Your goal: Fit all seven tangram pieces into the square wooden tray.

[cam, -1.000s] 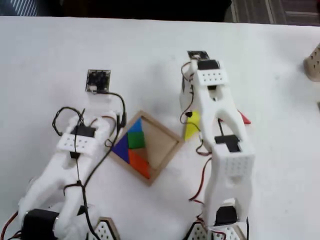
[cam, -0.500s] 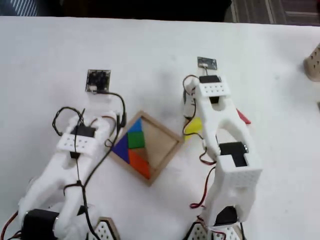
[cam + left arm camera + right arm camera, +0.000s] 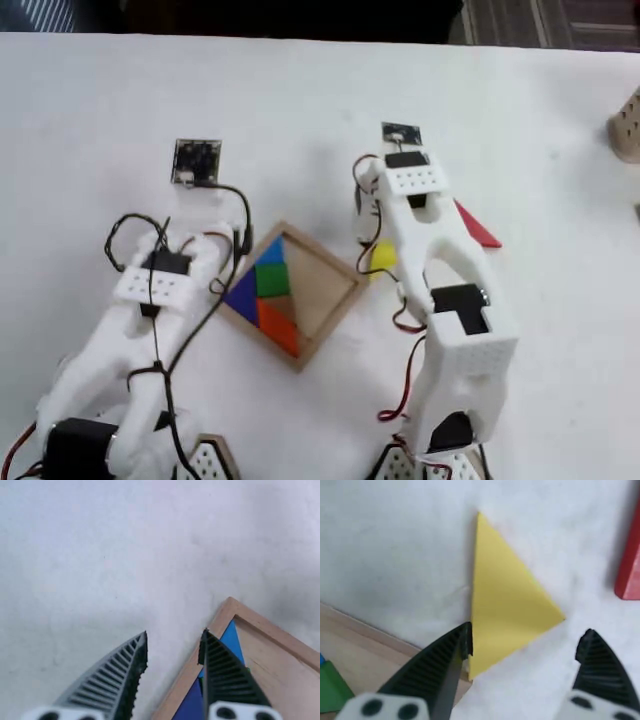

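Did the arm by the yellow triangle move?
Yes. The right gripper drew back toward the wooden tray, uncovering more of the red piece.

white table [image 3: 90,110], dark strip [image 3: 250,15] behind

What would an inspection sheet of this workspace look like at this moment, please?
Surface: white table, matte, no spills seen.
Job's things: square wooden tray with coloured pieces filling its left half and its right half bare wood; yellow triangle on the table beside the tray; red piece on the table farther right.
Clutter: tan perforated block at the table's right edge.
Grippers: left claw open and holding nothing, at the tray's corner; right claw open over the yellow triangle, contact unclear.
Cables: black cable looping close to the tray; red wire loose along the right arm.
Surroundings: dark floor beyond the far edge.
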Tool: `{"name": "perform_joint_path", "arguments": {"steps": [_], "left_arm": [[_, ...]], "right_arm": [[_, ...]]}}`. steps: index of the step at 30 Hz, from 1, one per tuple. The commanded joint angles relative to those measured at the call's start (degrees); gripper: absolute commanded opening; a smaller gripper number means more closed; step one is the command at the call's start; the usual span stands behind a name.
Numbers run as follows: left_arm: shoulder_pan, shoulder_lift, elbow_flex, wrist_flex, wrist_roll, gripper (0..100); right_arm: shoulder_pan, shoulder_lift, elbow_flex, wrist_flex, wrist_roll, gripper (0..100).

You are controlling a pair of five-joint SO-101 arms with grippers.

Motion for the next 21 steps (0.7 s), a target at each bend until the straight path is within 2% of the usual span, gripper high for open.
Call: {"name": "perform_joint_path", "arguments": {"steps": [1, 6, 11, 21], "left_arm": [[-0.75, -0.22, -3.25, -2.11, -0.7, 18], [-0.75, -0.22, -3.08, -2.99, -0.7, 18], [-0.75, -0.22, -3.08, -2.9, -0.7, 18], [-0.75, -0.22, -2.99, -2.9, -0.7, 18]], "right_arm": [[0.84, -1.54, -0.79, -1.01, -1.93, 31.5], [0.31, 2.86, -2.37, -3.12, -1.93, 31.5], [0.92, 5.93, -6.59, -0.48, -1.93, 31.3], [2.33, 6.46, -8.44, 0.04, -1.41, 31.1]]}}
